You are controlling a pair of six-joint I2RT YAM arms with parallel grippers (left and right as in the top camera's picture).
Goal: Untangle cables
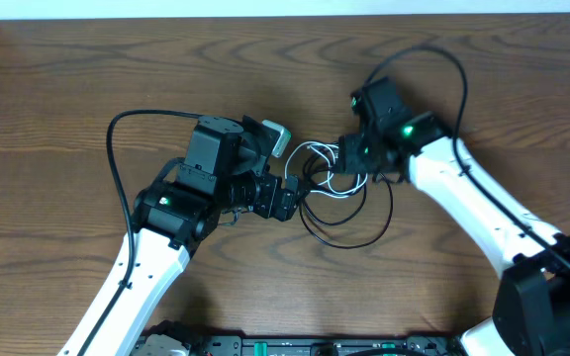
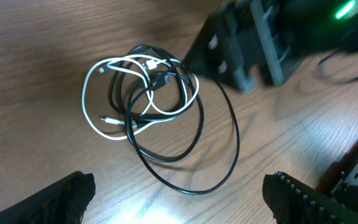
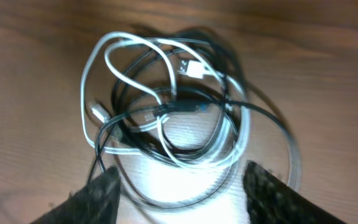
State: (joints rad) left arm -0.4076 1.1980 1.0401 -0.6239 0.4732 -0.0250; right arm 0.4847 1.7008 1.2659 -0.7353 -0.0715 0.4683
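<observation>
Tangled cables, white cord looped through black, heaped mid tabletop with a pincer on each side
Left pincer is spread wide with nothing in it, hanging just short of the heap. Right pincer is spread too, over the bundle; can't tell if it's touching. Plug ends are too blurry to read any markings.

Overhead: even, fairly bright light from above; soft, short shadows on the bench; sharp except for the blurred right arm. Left wrist: white glare patch on the wood, bottom centre; right arm blurred, its green lamp bloomed. Right wrist: whole frame soft, cables smeared, possibly motion blur; bright reflection beneath them; jaws out of focus.
</observation>
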